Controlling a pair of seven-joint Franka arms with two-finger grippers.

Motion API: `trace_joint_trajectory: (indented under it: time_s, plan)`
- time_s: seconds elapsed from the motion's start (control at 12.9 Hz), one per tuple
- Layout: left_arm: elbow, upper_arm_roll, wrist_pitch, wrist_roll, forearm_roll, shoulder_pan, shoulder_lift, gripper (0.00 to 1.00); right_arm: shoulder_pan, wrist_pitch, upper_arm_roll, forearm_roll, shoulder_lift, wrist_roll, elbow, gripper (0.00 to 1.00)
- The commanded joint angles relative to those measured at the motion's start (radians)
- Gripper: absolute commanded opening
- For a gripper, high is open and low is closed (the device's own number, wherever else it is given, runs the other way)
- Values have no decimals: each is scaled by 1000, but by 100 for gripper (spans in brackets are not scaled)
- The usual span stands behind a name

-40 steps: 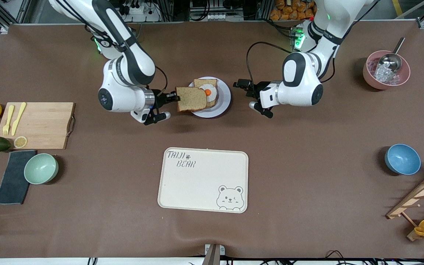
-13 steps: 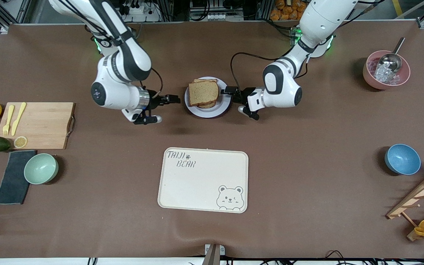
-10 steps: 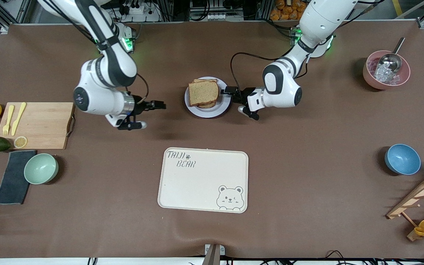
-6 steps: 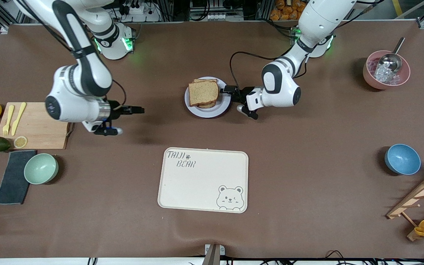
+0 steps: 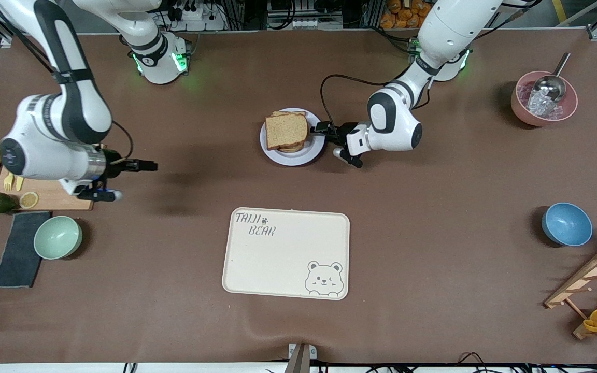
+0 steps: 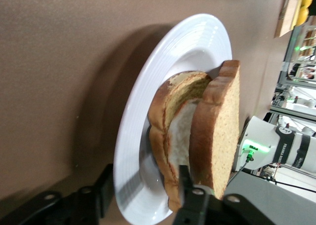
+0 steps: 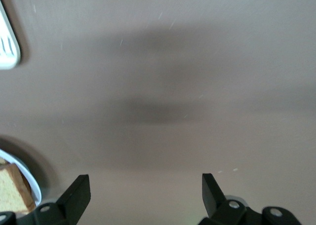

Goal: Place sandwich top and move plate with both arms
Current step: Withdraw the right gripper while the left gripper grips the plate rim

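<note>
The sandwich top (image 5: pixel 286 130), a plain brown slice, lies on the egg slice on the plate (image 5: pixel 315 147). In the left wrist view the sandwich top (image 6: pixel 219 131) covers egg white and a lower slice on the plate (image 6: pixel 197 42). My left gripper (image 5: pixel 322 128) is at the plate's rim on the side toward the left arm's end. It is open (image 6: pixel 145 185), with one finger under the rim and one over it beside the bread. My right gripper (image 5: pixel 145 166) is open and empty (image 7: pixel 144 185) over bare table beside the cutting board.
The cream bear tray (image 5: pixel 286 254) lies nearer the front camera than the plate. A cutting board (image 5: pixel 55 199), lemons, an avocado, a green bowl (image 5: pixel 58 237) and a dark cloth are at the right arm's end. A pink bowl (image 5: pixel 543 98) and a blue bowl (image 5: pixel 567 224) are at the left arm's end.
The right gripper let go of the top slice onto the sandwich and drew back, open, toward the cutting board. The left gripper moved in to the plate's rim.
</note>
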Motion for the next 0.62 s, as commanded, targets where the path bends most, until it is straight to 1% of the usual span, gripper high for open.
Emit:
trace_joint_trajectory:
  time_s: [0.0, 0.23, 0.31, 0.39, 0.54]
  plan:
    - [3, -1, 16, 117, -95, -19, 28, 0, -49, -155, 25, -58, -17, 10, 154, 100]
    - [5, -1, 22, 123, -96, -19, 32, 0, -61, -411, 18, -69, -31, 22, 356, 100]
    - [8, -1, 22, 125, -96, -16, 30, 0, -61, -468, 16, -93, -46, 24, 414, 100]
    - [10, -3, 21, 125, -96, -6, 25, 0, -61, -485, 18, -124, -81, 39, 439, 100]
    - [8, -3, 21, 122, -98, 7, 4, 0, -57, -482, 25, -153, -158, 59, 440, 100]
